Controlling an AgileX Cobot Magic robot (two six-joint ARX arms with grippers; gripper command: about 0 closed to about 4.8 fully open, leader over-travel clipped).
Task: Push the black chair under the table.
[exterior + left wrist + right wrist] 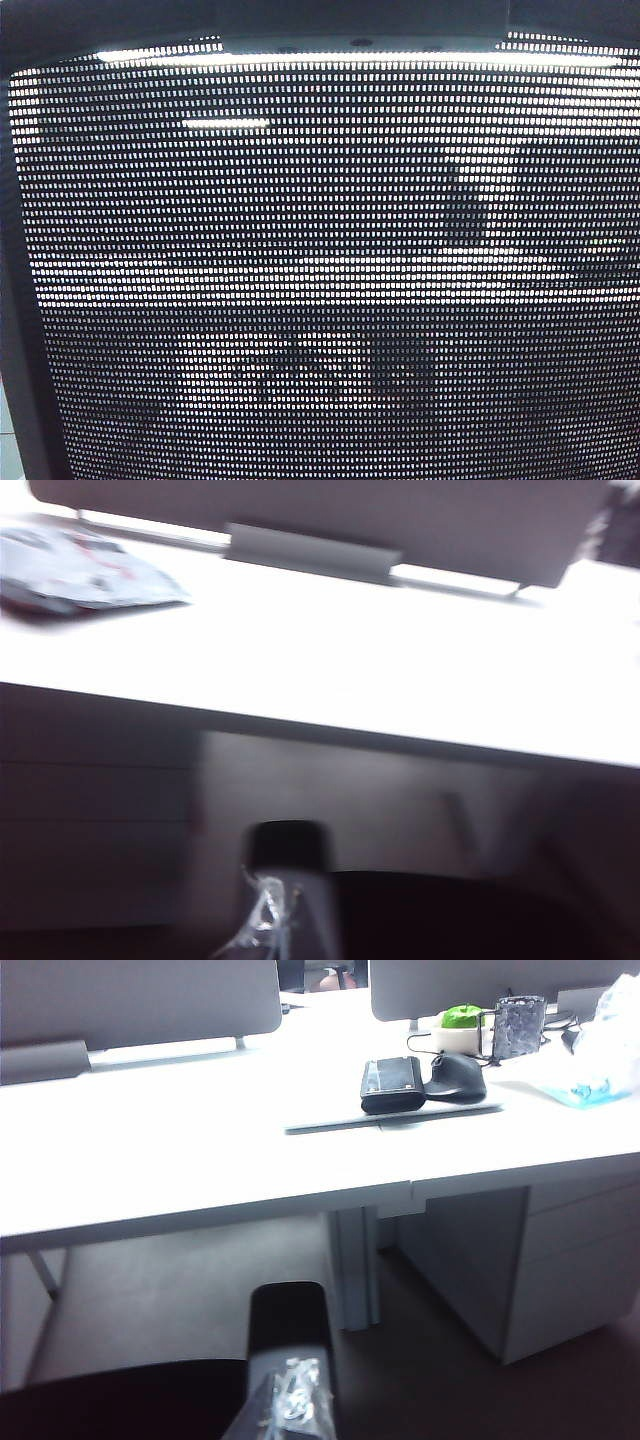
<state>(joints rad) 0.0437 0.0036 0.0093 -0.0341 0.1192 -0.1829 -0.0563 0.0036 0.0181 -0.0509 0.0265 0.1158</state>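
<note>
The black chair's (320, 250) mesh back fills the whole exterior view, its dark frame running along the top and left edges. Neither gripper shows there. In the left wrist view my left gripper (287, 845) shows as one black-tipped, taped block, fingers together, beside a dark chair part (450, 915). It faces the white table (350, 660) just ahead. The right wrist view shows my right gripper (288, 1310) the same way, shut, next to the chair's black edge (120, 1400) and below the table's (180, 1150) front edge. I cannot tell whether either gripper touches the chair.
A grey-white drawer cabinet (560, 1260) and a table leg (355, 1265) stand under the top. On the table lie a black wallet (392, 1084), a mouse (457, 1076), a cup (518, 1026), a small potted green plant (462, 1015) and a crumpled packet (80, 570). Grey divider panels (140, 1000) back the table.
</note>
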